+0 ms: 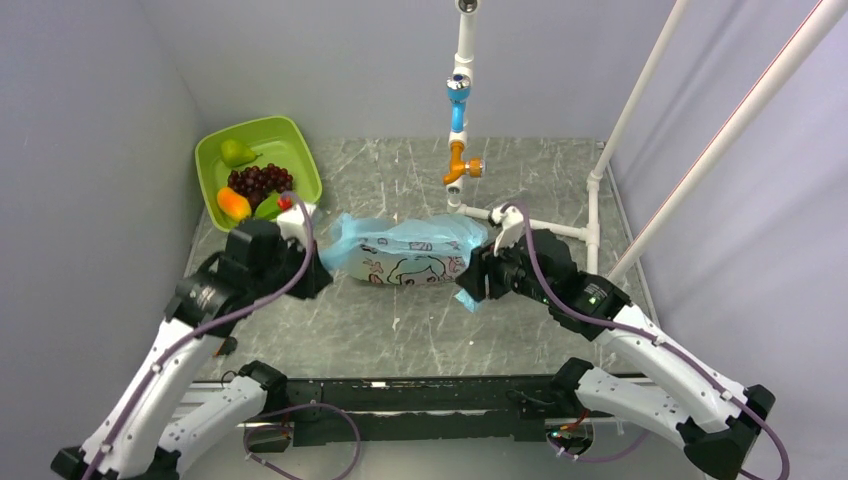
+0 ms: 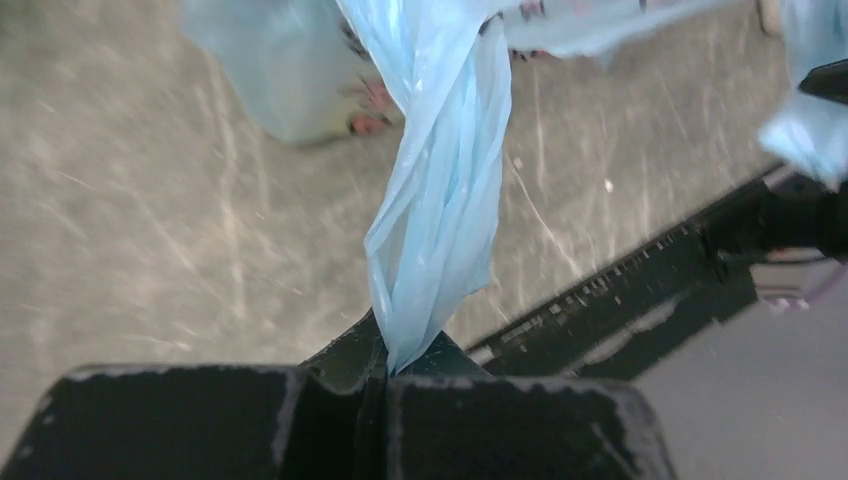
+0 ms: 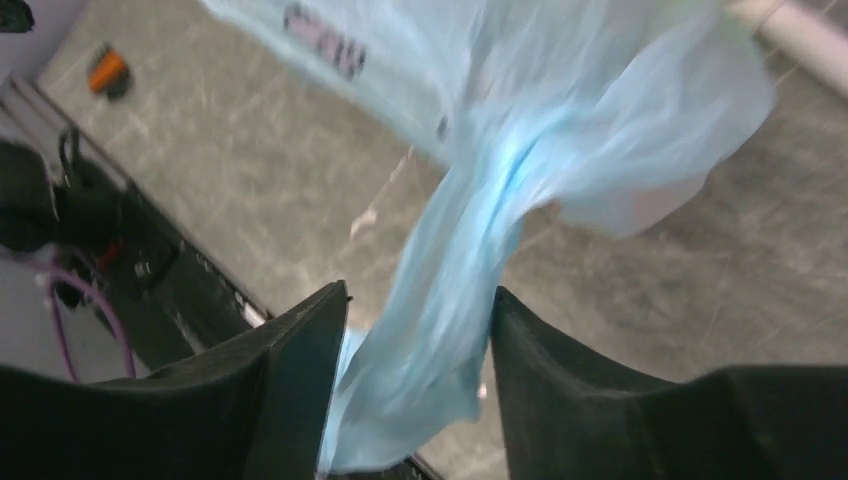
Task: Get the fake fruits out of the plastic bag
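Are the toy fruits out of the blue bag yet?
Partly, maybe. An orange fruit already lies in the green tub. Now the left gripper pinches one twisted end of the plastic bag, and the right gripper stands open around the other. The bag looks puffy, so emptying probably remains.

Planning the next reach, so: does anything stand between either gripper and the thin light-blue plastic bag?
Nothing visible does. The left gripper is shut on a twisted strip of the thin light-blue plastic bag; the right gripper stands open with bag film hanging between its jaws.
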Controlling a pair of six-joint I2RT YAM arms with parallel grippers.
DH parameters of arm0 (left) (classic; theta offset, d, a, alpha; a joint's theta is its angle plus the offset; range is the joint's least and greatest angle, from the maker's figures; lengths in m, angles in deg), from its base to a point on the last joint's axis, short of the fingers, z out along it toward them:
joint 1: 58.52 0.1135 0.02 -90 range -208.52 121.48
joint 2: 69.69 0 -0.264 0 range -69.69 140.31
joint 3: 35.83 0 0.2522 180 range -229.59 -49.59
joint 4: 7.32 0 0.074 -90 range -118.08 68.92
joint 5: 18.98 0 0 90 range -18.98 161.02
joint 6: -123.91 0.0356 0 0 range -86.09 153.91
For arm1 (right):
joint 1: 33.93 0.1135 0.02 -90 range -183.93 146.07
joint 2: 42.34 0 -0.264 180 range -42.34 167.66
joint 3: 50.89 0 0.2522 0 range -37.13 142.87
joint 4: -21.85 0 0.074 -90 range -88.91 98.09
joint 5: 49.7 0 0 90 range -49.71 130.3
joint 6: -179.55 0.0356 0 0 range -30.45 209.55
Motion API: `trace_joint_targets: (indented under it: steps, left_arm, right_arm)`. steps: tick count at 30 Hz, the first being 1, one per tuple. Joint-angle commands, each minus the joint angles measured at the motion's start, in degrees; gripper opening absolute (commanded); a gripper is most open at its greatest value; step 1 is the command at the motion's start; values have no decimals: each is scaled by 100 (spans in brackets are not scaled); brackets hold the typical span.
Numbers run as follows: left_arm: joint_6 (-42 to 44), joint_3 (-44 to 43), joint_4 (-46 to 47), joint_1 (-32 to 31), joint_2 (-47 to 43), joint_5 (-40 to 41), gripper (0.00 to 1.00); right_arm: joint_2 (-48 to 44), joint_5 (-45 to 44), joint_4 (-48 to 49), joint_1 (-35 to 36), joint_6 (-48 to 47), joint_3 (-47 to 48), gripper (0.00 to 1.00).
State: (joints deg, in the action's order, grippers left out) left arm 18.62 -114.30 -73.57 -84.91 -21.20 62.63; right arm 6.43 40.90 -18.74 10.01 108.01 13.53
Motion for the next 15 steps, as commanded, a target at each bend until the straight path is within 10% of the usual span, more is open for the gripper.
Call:
trace_joint_targets:
  steps: [1,15]
  left_arm:
    - [-817,878,517,6,-1064,-1032,0]
    - [-1174,909,204,11,-1720,-1075,0]
  right_arm:
    - [-310,573,-575,157,-114,-6,64]
    - [881,-408,24,1279,-1066,1988,87]
